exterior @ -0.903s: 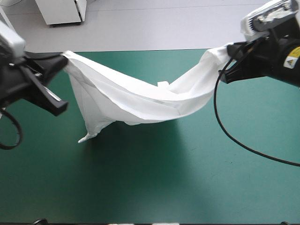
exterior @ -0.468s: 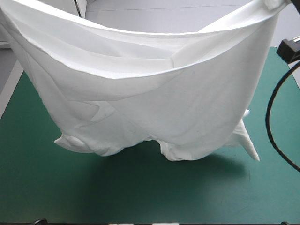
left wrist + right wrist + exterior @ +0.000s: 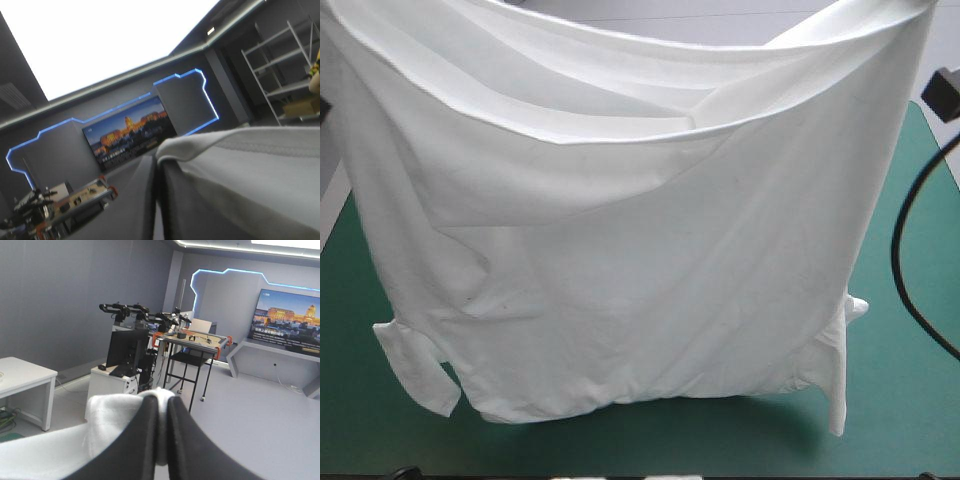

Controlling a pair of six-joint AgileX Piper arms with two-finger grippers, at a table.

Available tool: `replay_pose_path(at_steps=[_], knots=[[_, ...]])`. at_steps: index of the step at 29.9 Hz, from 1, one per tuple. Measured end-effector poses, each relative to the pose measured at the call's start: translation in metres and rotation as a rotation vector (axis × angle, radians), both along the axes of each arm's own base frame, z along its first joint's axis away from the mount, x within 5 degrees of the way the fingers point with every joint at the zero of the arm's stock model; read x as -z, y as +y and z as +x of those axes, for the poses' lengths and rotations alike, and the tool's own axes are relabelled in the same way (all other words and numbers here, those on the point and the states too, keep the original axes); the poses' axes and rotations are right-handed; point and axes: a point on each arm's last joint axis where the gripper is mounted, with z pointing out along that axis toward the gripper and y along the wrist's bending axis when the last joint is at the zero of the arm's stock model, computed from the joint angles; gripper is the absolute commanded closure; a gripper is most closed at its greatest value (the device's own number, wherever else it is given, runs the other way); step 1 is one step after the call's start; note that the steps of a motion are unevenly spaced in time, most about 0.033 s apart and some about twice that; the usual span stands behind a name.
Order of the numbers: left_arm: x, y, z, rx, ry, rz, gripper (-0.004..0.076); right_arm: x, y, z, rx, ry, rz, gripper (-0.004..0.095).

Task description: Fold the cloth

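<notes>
The white T-shirt (image 3: 640, 260) hangs lifted high in front of the high view, stretched wide between both arms and filling most of it. Its lower hem and a sleeve at each side dangle close above the teal-green table (image 3: 900, 400). The fingers of both grippers are outside the high view. In the left wrist view my left gripper (image 3: 157, 167) is shut on a white edge of the T-shirt (image 3: 250, 170), which drapes to one side. In the right wrist view my right gripper (image 3: 162, 402) is shut on a bunched fold of the T-shirt (image 3: 115, 415).
Only strips of the teal-green cover show along the near edge and both sides of the table (image 3: 360, 400). Both wrist views look into the room.
Both arms have raised the T-shirt from a low sagging span over the table to a high hanging sheet. Its hem has dropped lower in the high view and spread flatter.
</notes>
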Motion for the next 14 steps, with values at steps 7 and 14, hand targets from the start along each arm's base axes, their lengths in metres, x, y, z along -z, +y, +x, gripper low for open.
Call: replay_pose_path(at_steps=[7, 14], knots=[[0.024, -0.036, 0.064, -0.187, 0.173, 0.093, 0.0733, 0.025, 0.02, 0.066, 0.069, 0.151, -0.082, 0.0923], [0.055, -0.067, 0.13, -0.372, 0.296, 0.177, 0.0732, 0.076, 0.044, 0.15, 0.152, 0.358, -0.216, 0.0923]])
